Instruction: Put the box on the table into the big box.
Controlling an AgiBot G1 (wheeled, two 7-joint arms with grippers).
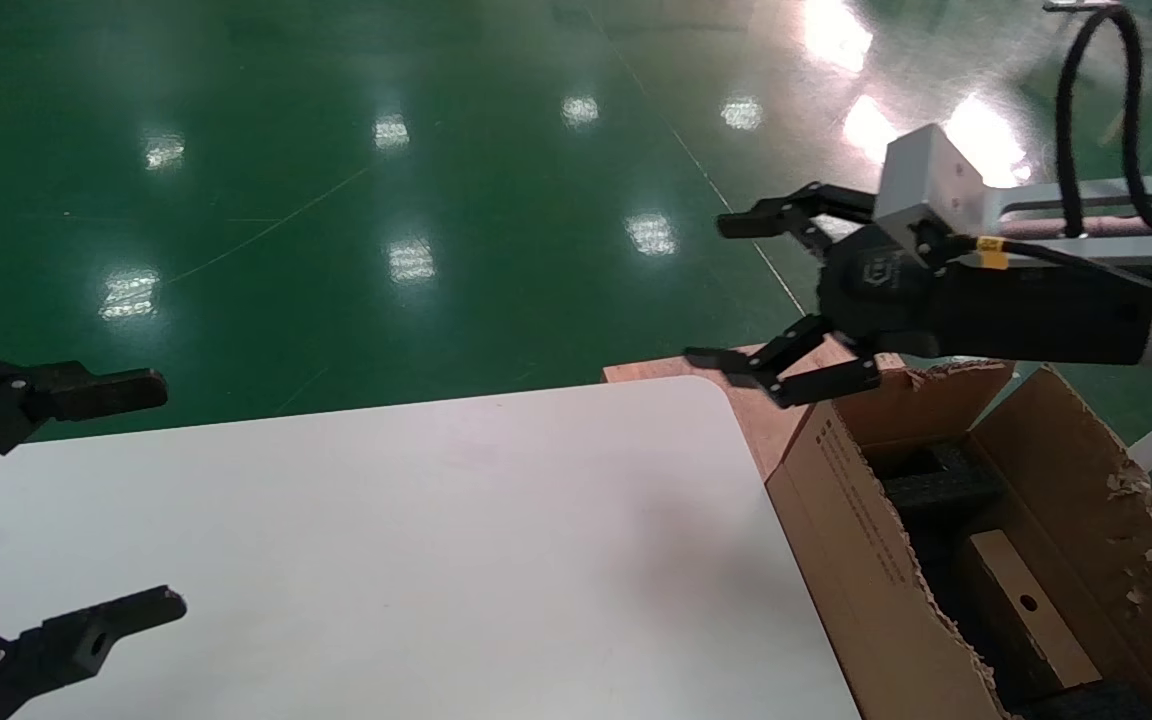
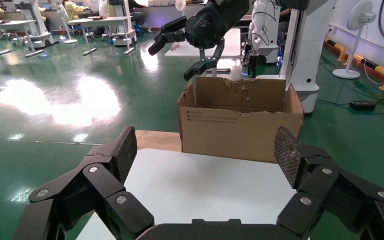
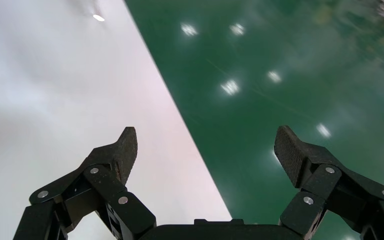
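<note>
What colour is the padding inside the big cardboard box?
Black foam inside the big box, clearest in the head view.

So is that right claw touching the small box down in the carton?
Apart. In the head view the right gripper hangs open above the carton's far corner, while the small box lies deep inside on black foam.

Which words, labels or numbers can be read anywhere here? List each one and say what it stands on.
None can be read.
Small printed lines on the big box's side facing the table: too small to read in the head and left wrist views.
Yellow tag on the cable at the open right gripper's wrist: no legible text.
Embossed mark on that gripper's black housing: too blurred to read.
The box inside the big box shows only a round hole.
</note>
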